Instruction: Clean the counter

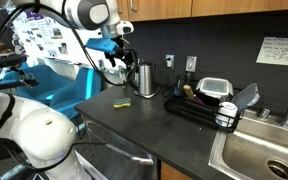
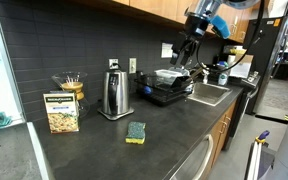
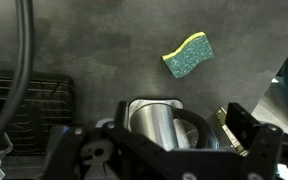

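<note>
The counter [image 1: 134,122] [image 2: 89,148] [image 3: 104,45] is a wide dark matte top. A yellow-and-green sponge [image 1: 121,103] [image 2: 136,132] [image 3: 188,55] lies flat on it, a little in front of a steel kettle [image 1: 144,78] [image 2: 114,95] [image 3: 162,122]. My gripper [image 1: 119,58] [image 2: 186,48] [image 3: 166,142] hangs well above the counter, open, with nothing between its fingers. In the wrist view the kettle shows straight below the spread jaws and the sponge lies beyond it on bare counter.
A black dish rack [image 1: 206,106] [image 2: 169,90] [image 3: 24,100] with containers stands beside the steel sink [image 1: 269,150] [image 2: 210,95]. A printed box [image 2: 62,112] and a jar [image 2: 72,86] stand near the wall. A black cable [image 3: 24,50] hangs through the wrist view.
</note>
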`<action>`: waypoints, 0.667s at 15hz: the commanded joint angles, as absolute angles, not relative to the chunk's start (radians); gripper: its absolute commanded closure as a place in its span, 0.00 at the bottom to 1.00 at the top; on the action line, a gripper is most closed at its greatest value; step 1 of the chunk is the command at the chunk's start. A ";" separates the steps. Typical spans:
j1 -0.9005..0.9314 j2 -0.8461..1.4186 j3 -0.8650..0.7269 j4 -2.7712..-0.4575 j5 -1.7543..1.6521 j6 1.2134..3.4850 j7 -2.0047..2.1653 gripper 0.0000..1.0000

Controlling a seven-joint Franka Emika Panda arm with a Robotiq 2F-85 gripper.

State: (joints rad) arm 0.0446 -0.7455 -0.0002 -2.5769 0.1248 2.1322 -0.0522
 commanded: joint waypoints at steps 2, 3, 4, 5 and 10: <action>0.070 -0.728 0.012 -2.631 0.176 2.245 -0.006 0.00; 0.076 -0.724 0.012 -2.643 0.189 2.265 0.001 0.00; 0.082 -0.723 0.011 -2.656 0.202 2.287 0.004 0.00; 0.087 -0.721 0.012 -2.669 0.211 2.307 0.010 0.00; 0.105 -0.692 0.022 -2.707 0.231 2.392 0.031 0.00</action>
State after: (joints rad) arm 0.0918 -0.7163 0.0093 -2.6965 0.2097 2.3398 0.0106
